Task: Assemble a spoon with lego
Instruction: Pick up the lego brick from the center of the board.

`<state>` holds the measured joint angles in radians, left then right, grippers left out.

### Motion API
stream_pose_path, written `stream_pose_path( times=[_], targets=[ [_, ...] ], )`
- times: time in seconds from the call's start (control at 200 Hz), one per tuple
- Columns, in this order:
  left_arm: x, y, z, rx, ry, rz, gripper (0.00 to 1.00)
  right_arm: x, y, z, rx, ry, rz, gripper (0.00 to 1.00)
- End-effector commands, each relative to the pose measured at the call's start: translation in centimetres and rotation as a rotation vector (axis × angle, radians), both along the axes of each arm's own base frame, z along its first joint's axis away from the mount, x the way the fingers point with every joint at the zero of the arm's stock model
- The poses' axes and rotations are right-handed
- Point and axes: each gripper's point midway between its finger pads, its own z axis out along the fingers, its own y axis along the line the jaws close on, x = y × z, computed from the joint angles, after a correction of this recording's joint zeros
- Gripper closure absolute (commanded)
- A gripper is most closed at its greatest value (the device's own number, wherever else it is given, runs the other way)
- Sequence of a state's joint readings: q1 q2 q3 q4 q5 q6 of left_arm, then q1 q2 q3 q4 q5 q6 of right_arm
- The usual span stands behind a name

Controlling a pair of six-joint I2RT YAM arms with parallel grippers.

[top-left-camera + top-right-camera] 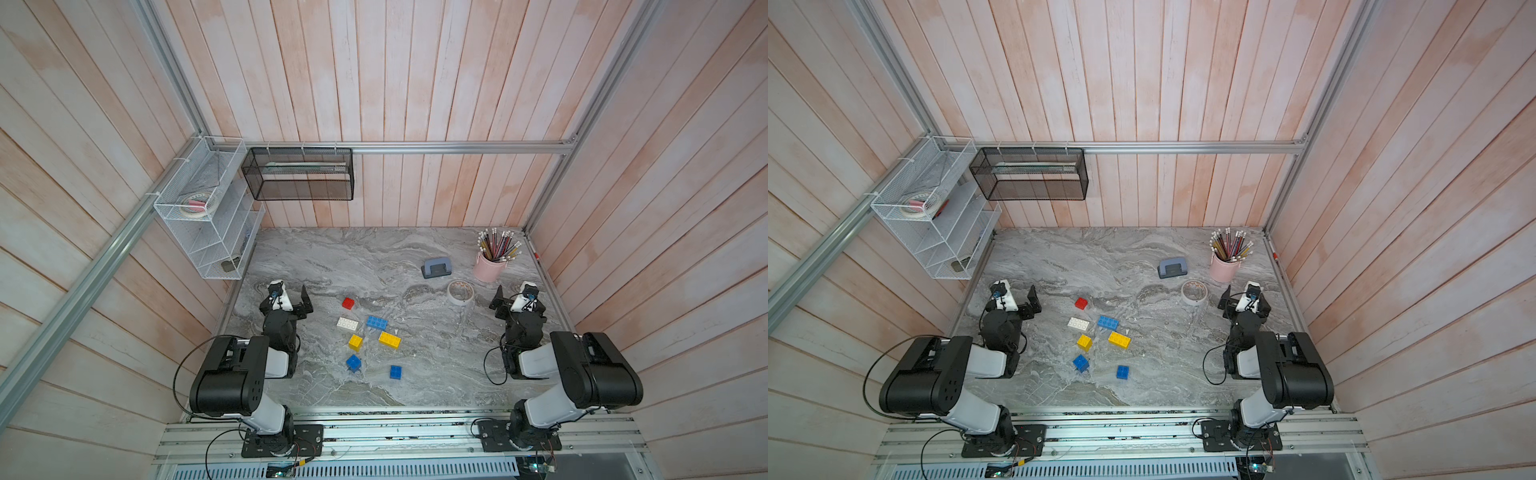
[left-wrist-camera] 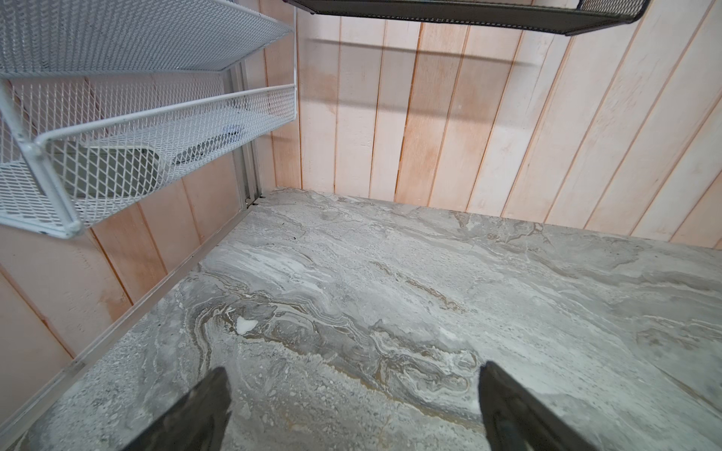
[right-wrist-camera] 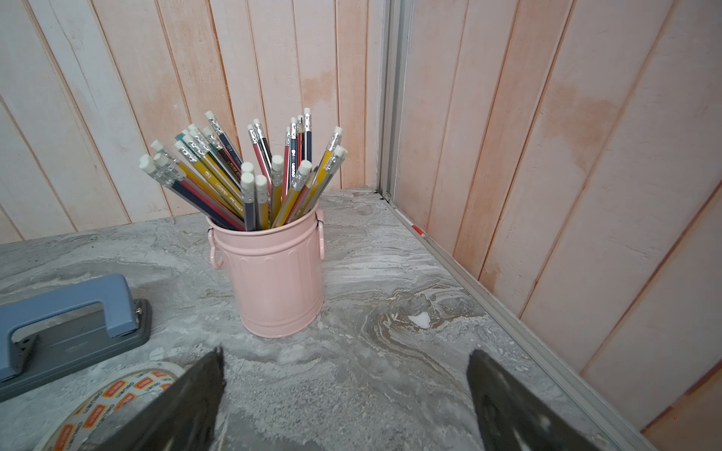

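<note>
The lego lies as several loose bricks in the middle of the marble table, shown in both top views: a red square (image 1: 348, 303), a white long one (image 1: 347, 323), a blue long one (image 1: 377, 322), a yellow square (image 1: 355, 342), a yellow long one (image 1: 390, 340) and two blue squares (image 1: 353, 363) (image 1: 395, 372). None are joined, and no spoon is in view. My left gripper (image 1: 289, 297) (image 2: 353, 369) stands open left of the bricks, over bare table. My right gripper (image 1: 517, 296) (image 3: 347, 353) is open at the right, near the pink cup. Neither wrist view shows a brick.
A grey-blue hole punch (image 1: 436, 268) (image 3: 66, 328), a tape roll (image 1: 460, 291) (image 3: 113, 398) and a pink cup of pencils (image 1: 488, 268) (image 3: 277, 285) stand at the back right. A white wire rack (image 1: 208, 208) (image 2: 156, 117) and a black mesh basket (image 1: 299, 174) hang at the back left.
</note>
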<state>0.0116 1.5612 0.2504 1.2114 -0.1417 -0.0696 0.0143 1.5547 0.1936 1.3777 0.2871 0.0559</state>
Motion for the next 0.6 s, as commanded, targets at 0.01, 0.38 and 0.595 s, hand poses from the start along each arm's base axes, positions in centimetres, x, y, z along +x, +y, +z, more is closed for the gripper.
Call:
stream_pose_path(
  times=[0.01,0.38,0.595],
  targets=[
    [-0.7,-0.1,1.7,0.046,-0.029,0.031,0.00,-0.3,1.5,2.5,-0.086,-0.029,-0.016,0.02],
    [-5.2,-6.1,5.6,-0.532,0.280,-0.070,0.00,1.1,29.9,4.8,0.017,0.503,0.960,0.03],
    [-9.9,-7.9,1.0,-0.592,0.498,-0.078,0.00,-4.8,40.7,-1.9,-0.208,0.807,1.262,0.10]
  ],
)
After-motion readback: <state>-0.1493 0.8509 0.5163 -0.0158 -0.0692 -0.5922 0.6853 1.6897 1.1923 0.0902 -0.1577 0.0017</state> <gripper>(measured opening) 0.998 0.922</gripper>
